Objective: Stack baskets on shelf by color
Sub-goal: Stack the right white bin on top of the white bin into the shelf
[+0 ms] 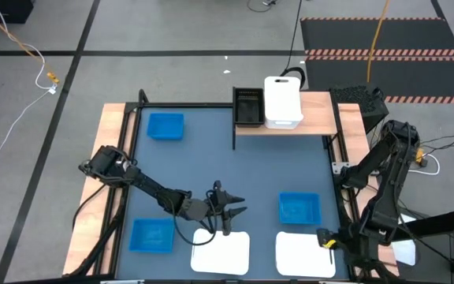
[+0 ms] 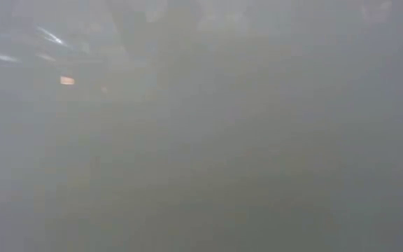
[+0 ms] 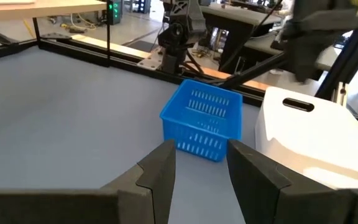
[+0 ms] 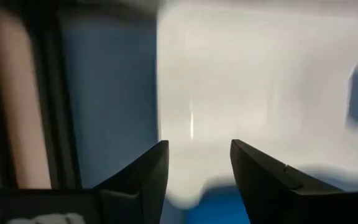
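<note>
On the shelf (image 1: 321,122) at the far side stand a black basket (image 1: 248,106) and a white basket (image 1: 283,101). Three blue baskets rest on the tabletop: far left (image 1: 165,126), near left (image 1: 151,235) and right of centre (image 1: 299,208). Two white baskets (image 1: 221,251) (image 1: 305,254) lie at the near edge. My left gripper (image 1: 231,209) is open and empty above the left white basket's far edge, pointing at the right blue basket (image 3: 202,118). My right gripper (image 1: 327,239) is open over the right white basket (image 4: 260,81), touching nothing that shows.
A black frame (image 1: 132,134) runs around the blue-grey tabletop (image 1: 211,166). The shelf's post (image 1: 235,138) stands near the table's middle at the far side. The low view shows only grey haze.
</note>
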`<state>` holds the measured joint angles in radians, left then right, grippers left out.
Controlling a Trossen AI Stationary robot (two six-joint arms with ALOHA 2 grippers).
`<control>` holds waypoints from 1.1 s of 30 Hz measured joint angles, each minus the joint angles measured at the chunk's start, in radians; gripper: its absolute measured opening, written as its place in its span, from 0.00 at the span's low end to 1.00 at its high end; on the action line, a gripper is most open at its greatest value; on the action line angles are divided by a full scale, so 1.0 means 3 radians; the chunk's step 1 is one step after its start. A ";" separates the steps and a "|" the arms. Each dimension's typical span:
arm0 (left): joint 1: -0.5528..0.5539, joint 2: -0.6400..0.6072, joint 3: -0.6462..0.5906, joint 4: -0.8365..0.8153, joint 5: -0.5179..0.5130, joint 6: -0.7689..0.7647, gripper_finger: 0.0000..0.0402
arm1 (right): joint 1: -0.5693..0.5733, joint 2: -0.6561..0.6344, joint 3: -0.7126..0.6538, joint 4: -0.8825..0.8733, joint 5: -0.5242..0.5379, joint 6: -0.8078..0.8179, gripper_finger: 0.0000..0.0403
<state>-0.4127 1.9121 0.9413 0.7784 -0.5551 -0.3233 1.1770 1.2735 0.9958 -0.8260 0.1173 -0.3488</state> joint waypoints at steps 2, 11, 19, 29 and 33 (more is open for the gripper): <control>0.0004 0.0000 0.0000 -0.0006 0.0000 0.0000 0.36 | 0.0000 -0.0002 0.0002 0.0151 -0.0075 -0.0095 0.41; 0.0032 0.0000 -0.0001 -0.0019 -0.0002 -0.0013 0.36 | -0.0328 -0.0314 -0.0046 -0.0059 0.0181 -0.0421 0.41; 0.0044 0.0000 -0.0001 -0.0065 -0.0001 0.0005 0.36 | -0.0502 -0.0720 -0.0486 -0.0003 -0.0113 -0.0256 0.41; 0.0076 0.0000 -0.0001 -0.0064 -0.0002 0.0003 0.36 | -0.0601 -0.0695 -0.0910 0.1091 0.0087 0.0039 0.41; 0.0091 0.0000 -0.0001 -0.0064 -0.0007 -0.0003 0.36 | -0.0634 -0.0748 -0.0910 0.1011 -0.0655 0.0074 0.41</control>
<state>-0.3855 1.9121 0.9409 0.7591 -0.5571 -0.3241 0.9867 1.0493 0.7227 -0.5228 -0.0792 -0.3265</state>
